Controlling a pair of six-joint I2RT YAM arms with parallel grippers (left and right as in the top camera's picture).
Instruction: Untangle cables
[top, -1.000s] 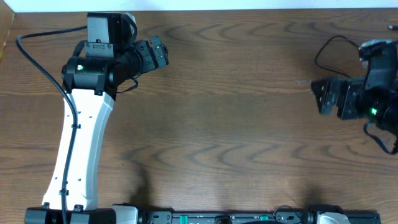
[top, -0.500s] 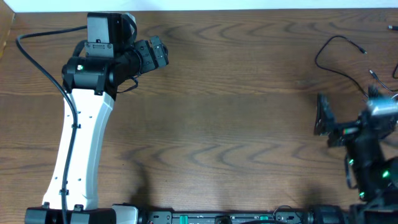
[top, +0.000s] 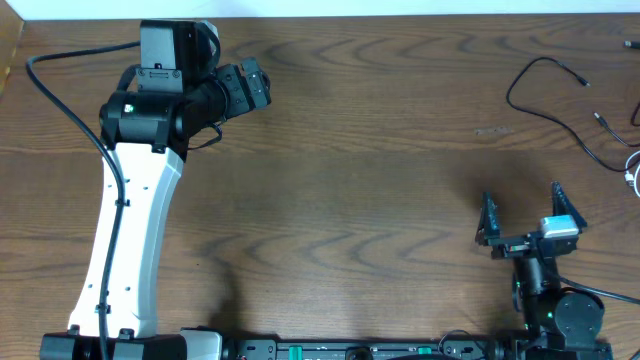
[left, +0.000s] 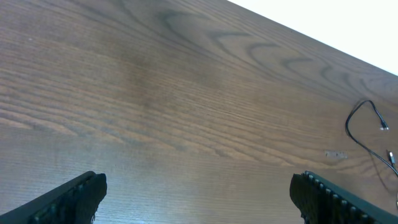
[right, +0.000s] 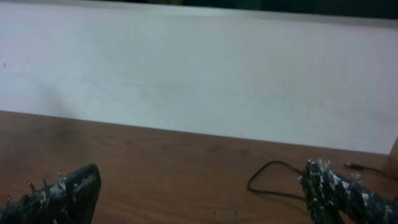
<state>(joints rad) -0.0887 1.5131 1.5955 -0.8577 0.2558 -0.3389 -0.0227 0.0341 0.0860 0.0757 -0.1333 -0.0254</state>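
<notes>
— Looking for the cables: where do they lie?
— The black cord sprawls loose on the table, at its far right corner, well apart from both arms. Only a bit of the white cord shows, at the right edge.
— And the pincers?
— The left gripper hangs over the wood at the far left, fingers spread wide, holding nothing. The right gripper sits near the front edge, jaws wide too, empty.
</notes>
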